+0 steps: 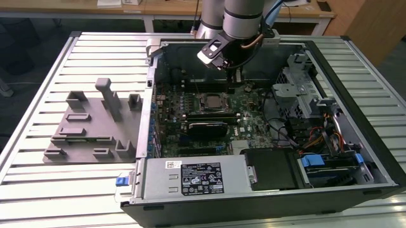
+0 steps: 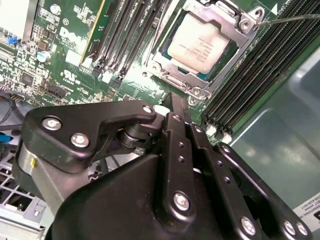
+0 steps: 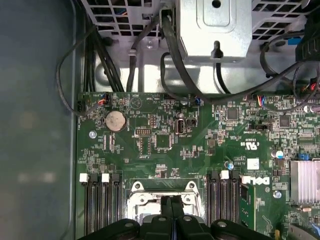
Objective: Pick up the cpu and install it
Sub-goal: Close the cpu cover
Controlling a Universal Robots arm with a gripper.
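Observation:
The cpu point(image 2: 200, 42), a silver square with a thin pale rim, lies flat in the socket on the green motherboard, and a metal frame point(image 2: 247, 22) surrounds it. In the exterior view the cpu point(image 1: 212, 100) sits mid-board inside the open computer case point(image 1: 381, 156). My gripper point(image 1: 231, 78) hangs a little above and behind it, over the board. In the second wrist view the black fingers point(image 2: 172, 100) are pressed together with nothing between them, their tips close to the socket's edge. In the first wrist view the gripper point(image 3: 171, 201) covers the middle of the socket.
A grey plastic tray point(image 1: 95, 126) with upright blocks lies on the slatted table at the exterior view's left. Inside the case are memory slots point(image 2: 125, 35) beside the socket, a power supply point(image 1: 197, 178), a drive cage point(image 1: 298, 90) and loose cables point(image 3: 170, 60).

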